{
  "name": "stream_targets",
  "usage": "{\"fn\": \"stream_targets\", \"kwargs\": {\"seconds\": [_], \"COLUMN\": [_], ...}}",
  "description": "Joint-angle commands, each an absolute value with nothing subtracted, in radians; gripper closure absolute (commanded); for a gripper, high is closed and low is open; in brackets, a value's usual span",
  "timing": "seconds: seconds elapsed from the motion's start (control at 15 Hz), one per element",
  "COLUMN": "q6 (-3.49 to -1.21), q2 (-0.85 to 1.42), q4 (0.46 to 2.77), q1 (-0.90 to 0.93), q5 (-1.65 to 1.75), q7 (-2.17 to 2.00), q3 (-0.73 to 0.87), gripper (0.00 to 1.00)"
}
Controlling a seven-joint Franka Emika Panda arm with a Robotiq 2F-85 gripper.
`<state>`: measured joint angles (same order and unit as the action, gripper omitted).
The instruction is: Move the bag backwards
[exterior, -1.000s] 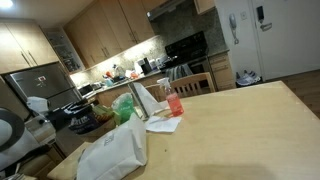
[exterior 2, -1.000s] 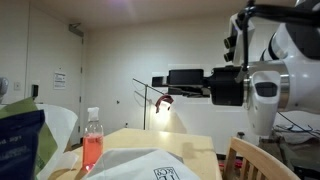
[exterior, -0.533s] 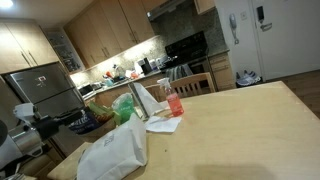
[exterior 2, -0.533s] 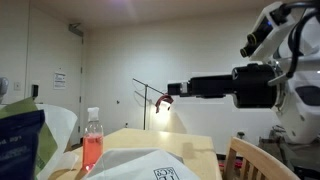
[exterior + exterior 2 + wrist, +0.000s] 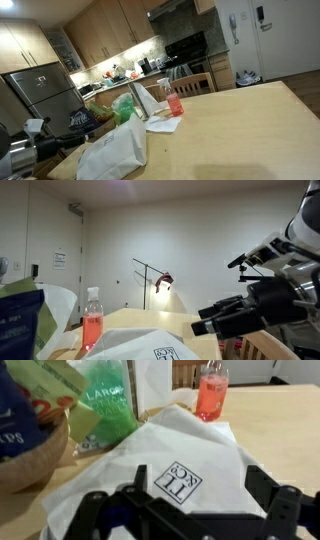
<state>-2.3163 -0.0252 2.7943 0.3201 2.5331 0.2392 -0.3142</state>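
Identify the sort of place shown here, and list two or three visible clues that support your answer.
Most likely a home kitchen with an eating area: wooden cabinets line the wall above a cluttered counter, with a black stove, a steel fridge and a large wooden table.

The wrist view's bottom edge is cutting through my claw (image 5: 182, 510), so only part of it is showing. The bag (image 5: 190, 450) is running off that same edge (the small letters of its logo (image 5: 181, 483) are clear enough to read), and the bottle (image 5: 211, 390) is losing its cap at the top edge. In an exterior view my arm (image 5: 35, 150) is smearing into a dark blur beside the tabletop's (image 5: 240, 120) corner.
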Motion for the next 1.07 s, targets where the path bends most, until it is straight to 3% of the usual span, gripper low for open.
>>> {"fn": "stream_targets", "kwargs": {"seconds": [0.0,0.67,1.0], "q6": [-2.479,-2.582,-2.580], "q2": [-0.018,0.024,0.027], "q4": [2.793,2.767,2.779], "q1": [0.310,0.365,0.352], "q5": [2.408,1.758,1.816], "q7": [0.391,1.053,0.991], "q3": [-0.307,-0.365,-0.355], "gripper": [0.00,0.00,0.00]}}
